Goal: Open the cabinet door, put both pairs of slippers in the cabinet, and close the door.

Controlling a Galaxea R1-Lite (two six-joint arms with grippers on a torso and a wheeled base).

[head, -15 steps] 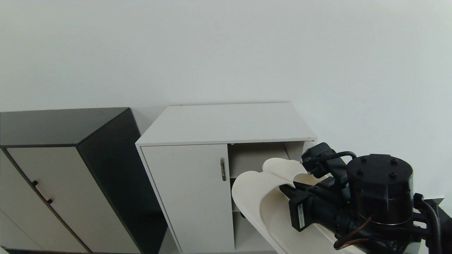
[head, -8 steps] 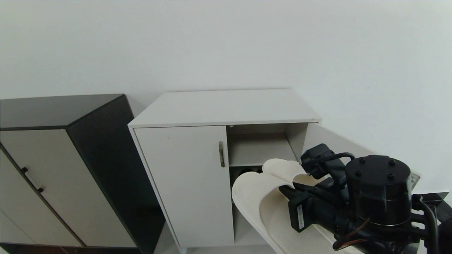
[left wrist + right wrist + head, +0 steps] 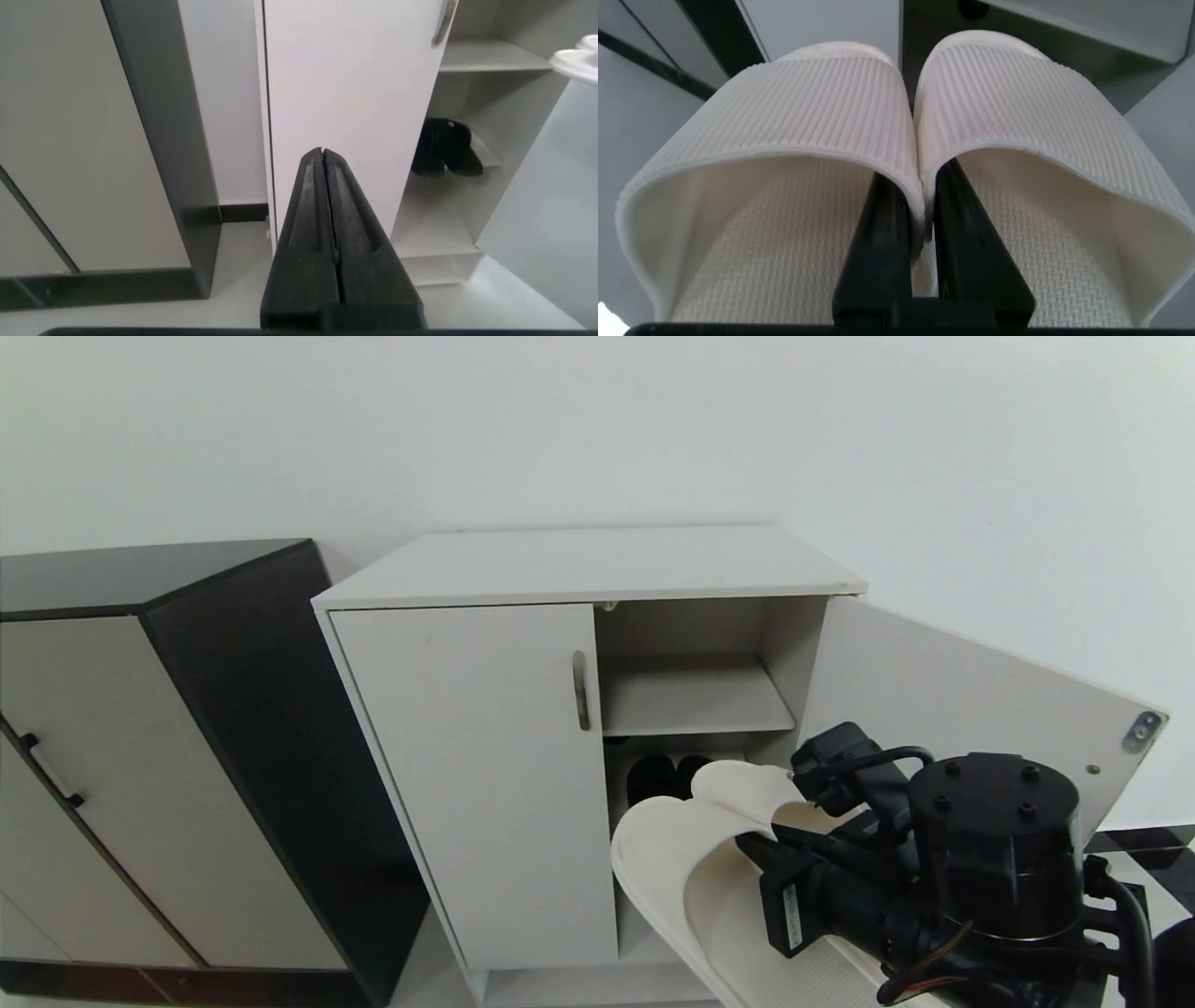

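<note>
Two cream slippers [image 3: 672, 859] are pinched by their adjoining inner edges between the clamped fingers of the right gripper [image 3: 920, 219], just before the open right bay of the cabinet [image 3: 597, 565]. The right door [image 3: 934, 700] stands wide and the left door [image 3: 476, 775] is closed. The black slippers [image 3: 665, 775] lie on the shelf below the upper one. The left gripper [image 3: 322, 168] is clenched on nothing, facing the left door.

Soft, even light throughout; the open cabinet [image 3: 597, 565] is dim inside.
</note>
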